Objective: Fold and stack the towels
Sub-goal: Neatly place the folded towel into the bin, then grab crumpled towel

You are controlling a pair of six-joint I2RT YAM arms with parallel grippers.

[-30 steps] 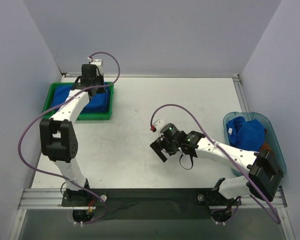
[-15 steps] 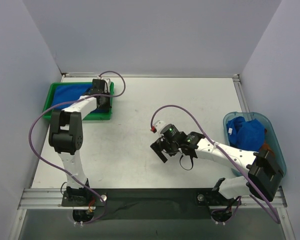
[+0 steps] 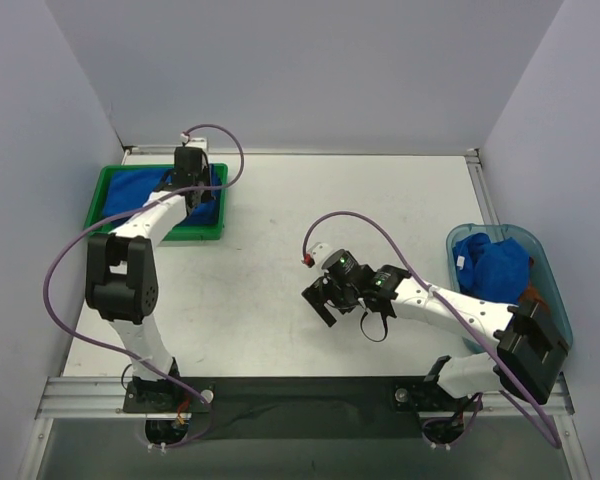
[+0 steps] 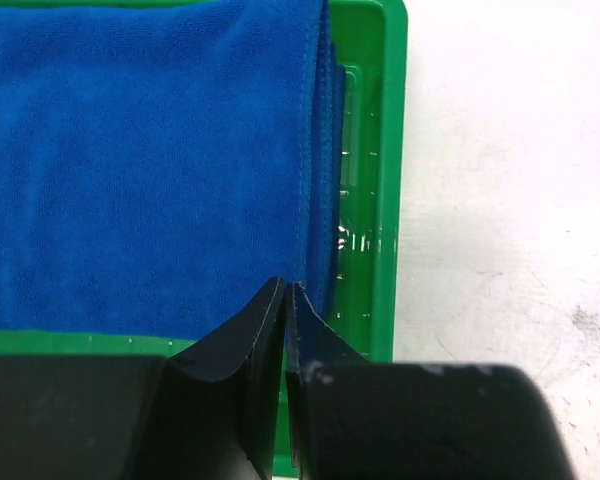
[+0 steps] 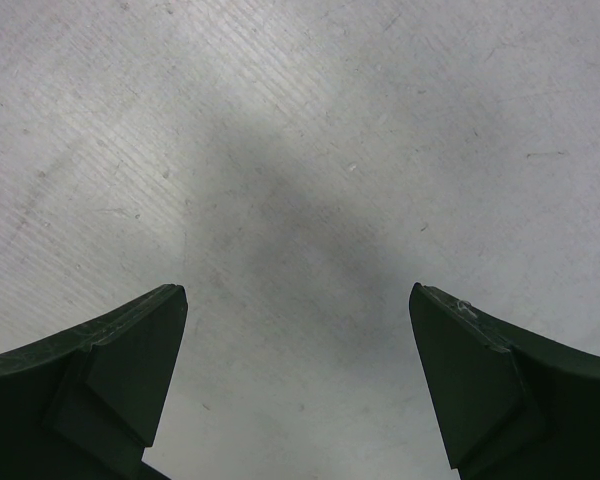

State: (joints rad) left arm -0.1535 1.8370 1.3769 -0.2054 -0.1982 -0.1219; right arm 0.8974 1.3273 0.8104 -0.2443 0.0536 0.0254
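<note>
Now the crumpled towels (image 3: 490, 265) in the teal bin (image 3: 500, 228) lie right of the spread right gripper (image 3: 320, 300), the nearer one, while the left gripper (image 4: 285, 300), pressed together, hangs over the folded towel (image 4: 150, 160)

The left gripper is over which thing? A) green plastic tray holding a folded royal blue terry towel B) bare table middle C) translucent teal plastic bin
A: the left gripper hangs over the green plastic tray, its folded royal blue terry towel just ahead of the fingertips.
</note>
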